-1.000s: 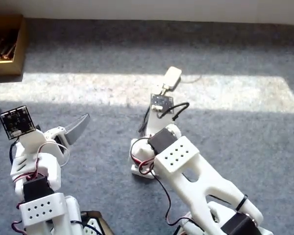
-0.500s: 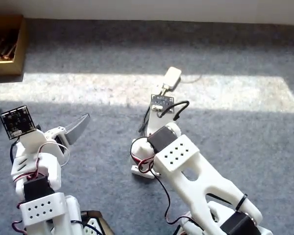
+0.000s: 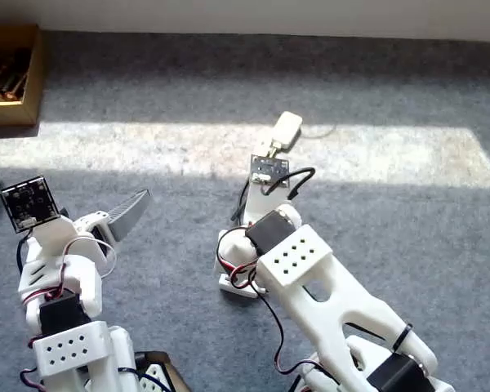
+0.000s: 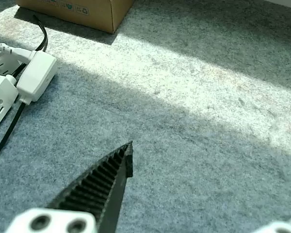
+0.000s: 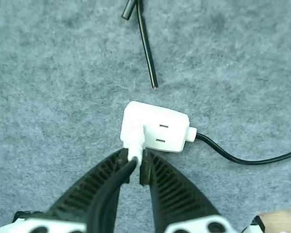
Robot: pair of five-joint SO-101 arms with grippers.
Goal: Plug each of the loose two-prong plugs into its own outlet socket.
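Clearly the right jaws clench the plug (image 5: 135, 144), its length pointing straight ahead into the adjoining socket block (image 5: 167, 128); left jaws released, farther off.

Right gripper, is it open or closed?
Shut: the right gripper pinches the white plug between both fingers, against the outlet block.

Plenty of open carpet (image 3: 392, 90) out on the right side, a gripper passes freely there. In the middle, the white outlet block (image 5: 157, 127) sits on the floor, its black cord (image 5: 247, 163) trailing off one end and a loose cable end (image 5: 147, 48) lying just beyond, so that approach is tight. Over on the far left, a cardboard box (image 3: 12, 77) walls off the corner, and a second outlet block (image 4: 1, 99) with plug (image 4: 36, 75) and black cable (image 4: 7, 133) crowds the floor beside it
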